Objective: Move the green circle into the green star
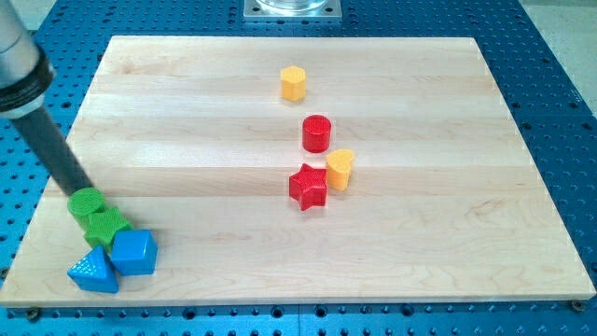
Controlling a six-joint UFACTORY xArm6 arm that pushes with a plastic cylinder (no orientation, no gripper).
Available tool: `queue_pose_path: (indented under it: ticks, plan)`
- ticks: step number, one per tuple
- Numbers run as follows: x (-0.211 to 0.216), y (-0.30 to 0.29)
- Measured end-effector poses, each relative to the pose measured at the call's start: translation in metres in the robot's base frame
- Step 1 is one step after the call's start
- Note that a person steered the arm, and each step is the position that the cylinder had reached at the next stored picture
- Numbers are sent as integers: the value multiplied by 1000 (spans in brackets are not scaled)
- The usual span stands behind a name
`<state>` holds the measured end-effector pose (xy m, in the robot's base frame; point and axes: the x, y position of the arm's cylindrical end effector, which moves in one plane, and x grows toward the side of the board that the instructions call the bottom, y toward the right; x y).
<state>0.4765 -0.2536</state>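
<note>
The green circle [86,203] sits near the board's lower left corner, touching the green star [105,225] just below and to its right. My tip [78,191] is at the circle's upper left edge, touching or almost touching it; the dark rod slants up to the view's top left.
A blue cube-like block [134,252] and a blue triangle [94,272] crowd against the green star near the board's bottom left edge. A yellow hexagon [293,83], a red circle [316,133], a yellow heart [340,169] and a red star [308,186] lie mid-board.
</note>
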Motion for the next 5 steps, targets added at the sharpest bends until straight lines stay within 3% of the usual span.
queue_pose_path:
  ticks: [1,5]
  plan:
    - [-3,28]
    - [35,25]
